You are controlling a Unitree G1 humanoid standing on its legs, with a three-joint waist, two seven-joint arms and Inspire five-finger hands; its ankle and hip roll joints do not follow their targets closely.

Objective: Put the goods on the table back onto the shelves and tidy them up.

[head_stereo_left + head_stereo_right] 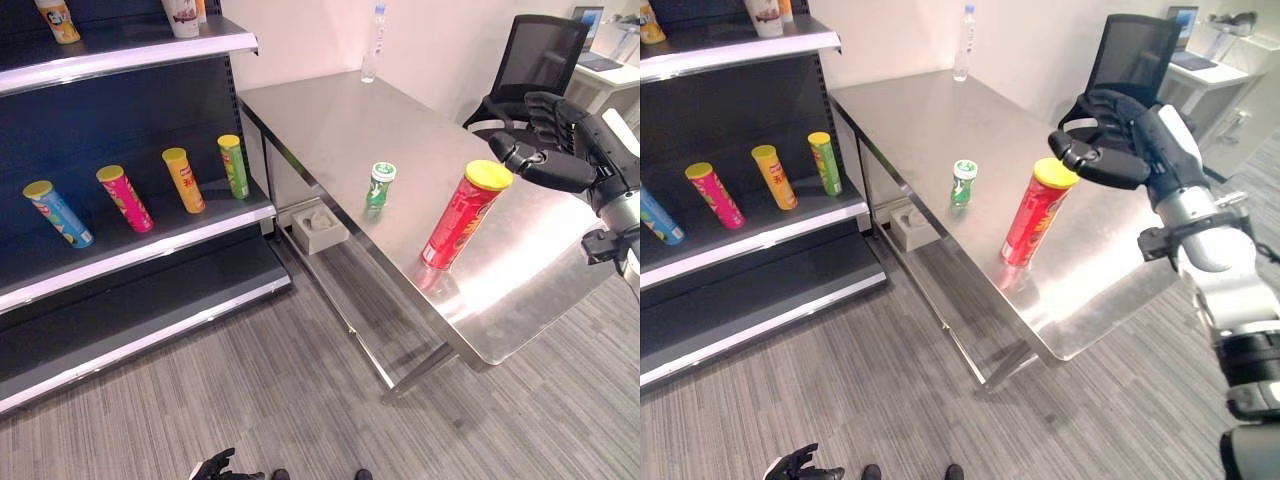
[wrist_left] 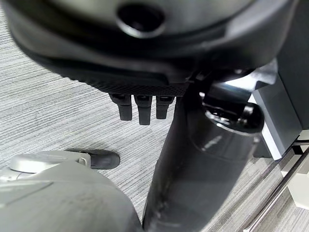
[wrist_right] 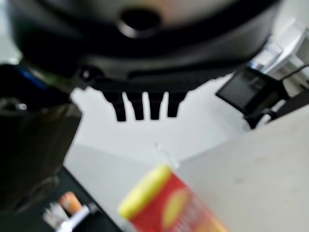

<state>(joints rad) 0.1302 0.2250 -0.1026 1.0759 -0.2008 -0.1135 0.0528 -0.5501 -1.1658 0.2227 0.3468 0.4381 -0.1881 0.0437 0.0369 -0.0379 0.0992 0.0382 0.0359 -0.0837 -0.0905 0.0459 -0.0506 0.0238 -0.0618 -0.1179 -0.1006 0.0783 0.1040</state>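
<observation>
Right hand (image 1: 1110, 150), fingers loosely spread and empty, hovers just beside red can (image 1: 1034, 216).

My right hand (image 1: 1102, 150) hangs open just beside the yellow lid of the red can (image 1: 1033, 217), with bare tabletop (image 1: 920, 120) all round the can's base. The small green tub (image 1: 380, 184) stands apart on the shelf side, leaving a lane between the two. A clear bottle (image 1: 372, 44) stands at the far edge by the wall. A black chair (image 1: 530, 65) crowds the far side behind my hand. On the middle shelf (image 1: 150, 240), four upright cans leave gaps between them.
</observation>
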